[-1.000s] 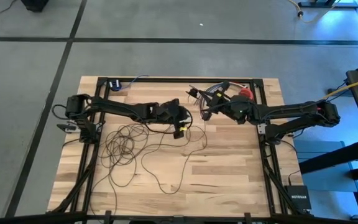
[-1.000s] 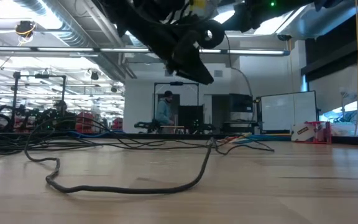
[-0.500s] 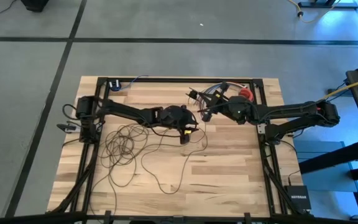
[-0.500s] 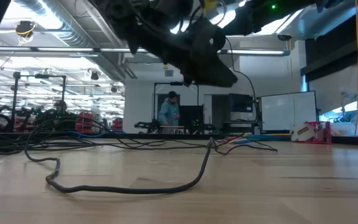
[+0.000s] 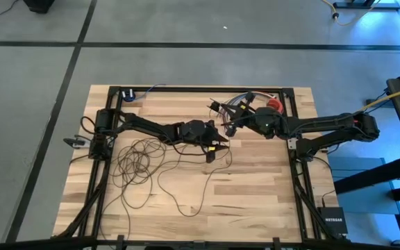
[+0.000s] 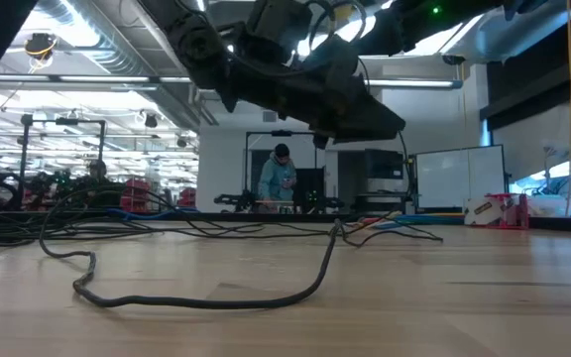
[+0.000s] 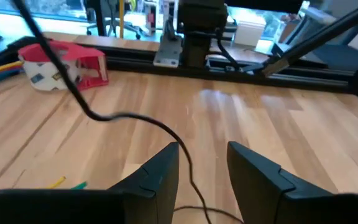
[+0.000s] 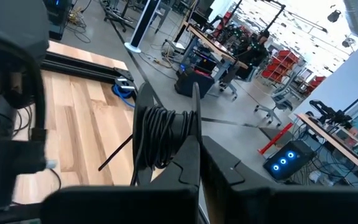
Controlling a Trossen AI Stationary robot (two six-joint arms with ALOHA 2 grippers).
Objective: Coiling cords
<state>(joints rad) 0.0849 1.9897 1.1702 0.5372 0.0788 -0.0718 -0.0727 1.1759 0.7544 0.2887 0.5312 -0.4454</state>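
The cords are one long thin dark wire. Its loose loops (image 5: 136, 161) lie on the table's left half, and one strand (image 6: 206, 297) snakes toward the near edge. My right gripper (image 5: 229, 126) hovers at the table's far middle, shut, with a spool (image 8: 161, 140) of the wire in it. My left gripper (image 7: 204, 177) hangs open just in front of it, above the table (image 5: 255, 187). A strand (image 7: 110, 116) runs from the spool down between the open fingers; I cannot tell whether it touches them. My right gripper holds a black spool wound with the wire, its rim pinched between the fingertips. Whether a strand is pinched between the fingers is hidden by the fingers. The spool is lifted clear of the table. One strand (image 8: 114, 155) slants down from it.
A red tape dispenser (image 7: 61, 65) and a bundle of multicoloured wires (image 5: 238, 104) sit at the far edge behind my grippers. Black frame rails (image 5: 186, 89) border the table. A person (image 6: 281, 183) stands in the room beyond. Bare wood lies at the near right.
My left gripper has moved toward the table's right edge and sunk a little. It has tipped up from pointing steeply down to pointing nearly level. The wire on the table has stayed where it was.
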